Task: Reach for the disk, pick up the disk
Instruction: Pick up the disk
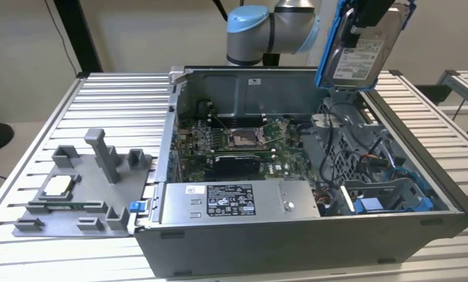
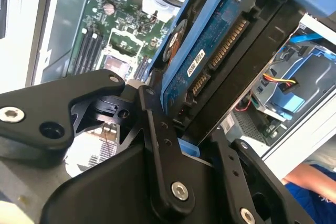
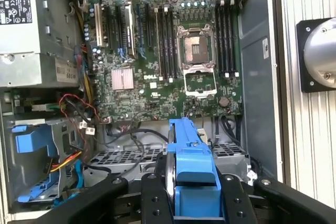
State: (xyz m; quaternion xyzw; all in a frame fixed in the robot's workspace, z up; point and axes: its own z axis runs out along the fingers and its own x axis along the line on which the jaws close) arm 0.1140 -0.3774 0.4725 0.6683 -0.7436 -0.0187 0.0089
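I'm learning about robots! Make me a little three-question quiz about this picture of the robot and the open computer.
1. True or false: the disk is lying flat inside the computer case.
2. What colour is the frame around the disk? A) red B) blue C) yellow
3. Fill in: the gripper is shut on the ____.

Key:
1. False. In the exterior view the disk hangs upright in the air, above the case's back corner on that view's right.
2. B, blue.
3. The disk; in the second wrist view the black fingers clamp its blue-framed edge.
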